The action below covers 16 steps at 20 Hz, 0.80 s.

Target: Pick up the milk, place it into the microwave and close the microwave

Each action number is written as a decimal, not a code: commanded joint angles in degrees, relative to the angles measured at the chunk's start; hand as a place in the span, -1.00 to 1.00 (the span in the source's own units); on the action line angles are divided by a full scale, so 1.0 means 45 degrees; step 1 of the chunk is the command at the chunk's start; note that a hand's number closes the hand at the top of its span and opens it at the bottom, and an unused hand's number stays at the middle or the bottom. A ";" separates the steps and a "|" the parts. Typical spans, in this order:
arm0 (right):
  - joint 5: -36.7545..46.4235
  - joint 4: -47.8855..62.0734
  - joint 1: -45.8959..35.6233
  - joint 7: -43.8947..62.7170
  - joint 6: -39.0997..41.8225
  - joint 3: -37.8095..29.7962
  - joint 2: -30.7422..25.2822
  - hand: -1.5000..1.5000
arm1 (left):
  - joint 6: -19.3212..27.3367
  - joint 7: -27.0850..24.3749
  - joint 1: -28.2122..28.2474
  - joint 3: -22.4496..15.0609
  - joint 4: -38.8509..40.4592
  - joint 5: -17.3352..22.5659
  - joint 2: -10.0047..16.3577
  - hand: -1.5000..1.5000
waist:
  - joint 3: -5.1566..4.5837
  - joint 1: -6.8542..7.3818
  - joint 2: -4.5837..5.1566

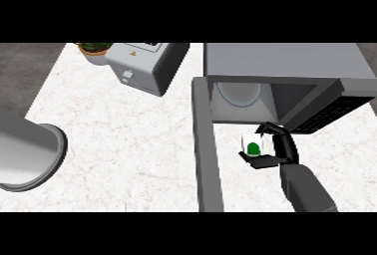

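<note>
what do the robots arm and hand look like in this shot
The right forearm is a smooth, plain grey tube that widens toward the view's lower edge. The right hand is all black, with slim jointed fingers and a thumb. No cables or markings show. The left hand is out of view.

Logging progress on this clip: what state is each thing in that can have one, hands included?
microwave: open, milk not yet inside.
microwave door: swung wide open, toward the robot.
milk: upright, held in front of the microwave's opening.
right hand: shut on the milk.
left hand: not in view.
</note>
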 commanded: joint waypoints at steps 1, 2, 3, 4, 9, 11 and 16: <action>0.0017 -0.0163 -0.0679 -0.0246 -0.0632 0.0027 0.0141 1.00 | 0.0183 0.0410 0.0707 0.0146 -0.1777 0.1267 -0.0327 -1.00 | -0.0007 -0.0021 -0.0027; 0.0064 -0.0177 -0.0763 -0.0063 -0.0707 0.0105 0.0180 1.00 | -0.0439 0.0136 0.0527 0.0476 -0.0767 0.1438 -0.0082 -1.00 | -0.0017 -0.0068 -0.0036; -0.0093 0.0228 -0.0844 -0.0327 0.0037 -0.0212 -0.0899 1.00 | -0.0344 0.0000 0.0270 0.0045 -0.0757 0.0641 -0.0584 -1.00 | -0.0006 -0.0002 0.0026; -0.0145 -0.0101 -0.1558 0.0605 -0.0750 -0.0112 -0.0045 1.00 | -0.0291 0.0120 0.0037 0.0334 -0.0519 0.0734 -0.0280 -1.00 | -0.0018 -0.0098 -0.0016; -0.0181 0.0409 -0.3004 0.1579 -0.0456 -0.0285 -0.0951 1.00 | -0.0175 0.0376 0.0135 0.0540 -0.0904 0.1376 -0.0026 -1.00 | -0.0006 0.0084 0.0044; -0.0001 0.0701 -0.3614 0.2229 -0.0702 -0.0147 -0.0979 1.00 | 0.0181 0.0646 -0.0641 0.0476 -0.0504 0.1063 0.0355 -1.00 | -0.0009 0.0016 0.0071; 0.0084 0.1553 -0.4534 0.2642 -0.1376 -0.0331 -0.1132 1.00 | 0.0571 0.0890 -0.1416 0.0645 0.0009 0.1576 0.1058 -1.00 | 0.0015 0.0349 0.0263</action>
